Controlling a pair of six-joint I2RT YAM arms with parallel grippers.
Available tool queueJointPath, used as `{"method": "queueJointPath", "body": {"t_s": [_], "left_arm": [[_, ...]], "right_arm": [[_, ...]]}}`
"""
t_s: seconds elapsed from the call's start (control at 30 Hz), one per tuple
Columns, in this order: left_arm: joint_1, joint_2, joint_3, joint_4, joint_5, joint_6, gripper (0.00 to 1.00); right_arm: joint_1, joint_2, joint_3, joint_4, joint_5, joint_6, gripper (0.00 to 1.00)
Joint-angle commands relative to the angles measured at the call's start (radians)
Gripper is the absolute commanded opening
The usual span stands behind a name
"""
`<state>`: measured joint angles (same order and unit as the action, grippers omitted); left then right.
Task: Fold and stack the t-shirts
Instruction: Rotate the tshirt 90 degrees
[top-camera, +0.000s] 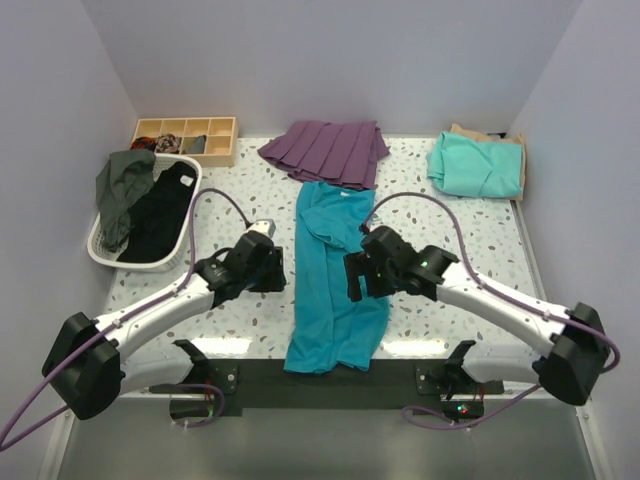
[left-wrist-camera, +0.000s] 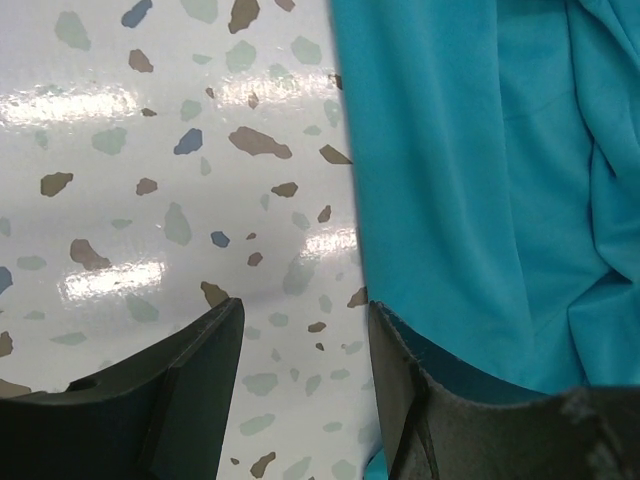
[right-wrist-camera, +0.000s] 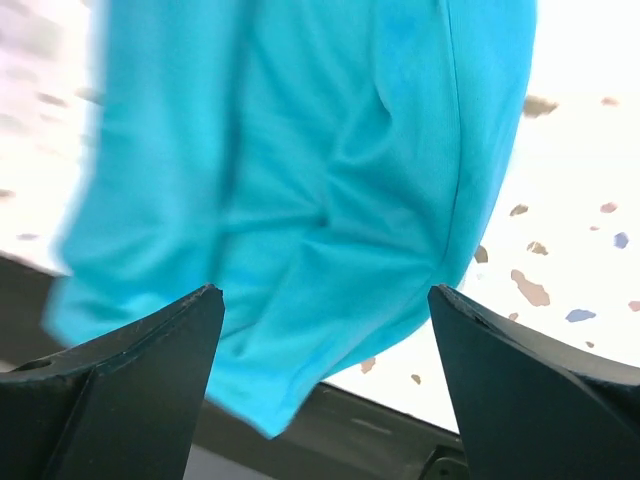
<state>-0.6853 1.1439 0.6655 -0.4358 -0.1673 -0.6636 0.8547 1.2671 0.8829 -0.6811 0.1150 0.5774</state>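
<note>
Closest to the lens in the left wrist view, the left gripper (left-wrist-camera: 300, 330) hangs low over the speckled terrazzo table (left-wrist-camera: 150, 200). Its two black fingers (left-wrist-camera: 190, 390) are parted, with only bare tabletop in the gap. The inner finger sits right at the left edge of the deep teal-blue short-sleeved t-shirt (left-wrist-camera: 480, 200); whether it touches the cloth cannot be told. The right gripper (right-wrist-camera: 325, 300) is spread wide above the same shirt's near end, grasping nothing. Seen from above, that shirt lies folded into a long narrow strip down the middle of the table between the two arms, its collar toward the far side and its hem draped onto the black strip (top-camera: 400, 372) at the near edge. A pale mint-green folded t-shirt (top-camera: 475, 165) rests on a tan t-shirt (top-camera: 462, 130) at the far right corner. A purple pleated garment (top-camera: 325, 150) lies at the teal collar, and a white basket (top-camera: 100, 250) of dark clothes stands far left beside a wooden compartment tray (top-camera: 185, 135).
</note>
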Motion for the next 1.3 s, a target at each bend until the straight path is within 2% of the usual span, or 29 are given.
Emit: {"method": "queueJointPath", "body": {"t_s": [0.0, 0.1, 0.23, 0.37, 0.53, 0.7, 0.83, 1.07, 1.27], "left_arm": [[-0.013, -0.042, 0.043, 0.0, 0.115, 0.061, 0.57], [-0.06, -0.103, -0.013, -0.014, 0.143, 0.027, 0.57], [-0.135, -0.203, -0.154, 0.005, 0.187, -0.094, 0.57], [-0.241, -0.289, -0.234, -0.032, 0.17, -0.198, 0.57], [-0.407, -0.335, -0.29, -0.05, 0.095, -0.336, 0.57], [-0.558, -0.216, -0.28, -0.005, 0.022, -0.406, 0.57], [-0.629, -0.128, -0.267, 0.008, -0.024, -0.459, 0.56], [-0.643, -0.154, -0.299, 0.045, -0.061, -0.501, 0.57], [-0.643, -0.132, -0.293, 0.068, -0.044, -0.484, 0.57]], "right_arm": [[-0.025, -0.132, 0.088, -0.125, 0.038, -0.01, 0.89], [-0.028, -0.179, 0.036, -0.155, -0.023, 0.042, 0.88], [-0.026, -0.287, -0.174, -0.046, -0.156, 0.139, 0.81], [-0.023, -0.447, -0.3, -0.026, -0.228, 0.232, 0.75], [-0.022, -0.561, -0.395, -0.049, -0.274, 0.269, 0.74], [-0.02, -0.554, -0.466, -0.014, -0.319, 0.299, 0.72], [-0.02, -0.545, -0.51, 0.015, -0.339, 0.303, 0.7], [-0.02, -0.465, -0.587, 0.217, -0.4, 0.326, 0.66], [-0.017, -0.342, -0.601, 0.363, -0.425, 0.323, 0.57]]}}
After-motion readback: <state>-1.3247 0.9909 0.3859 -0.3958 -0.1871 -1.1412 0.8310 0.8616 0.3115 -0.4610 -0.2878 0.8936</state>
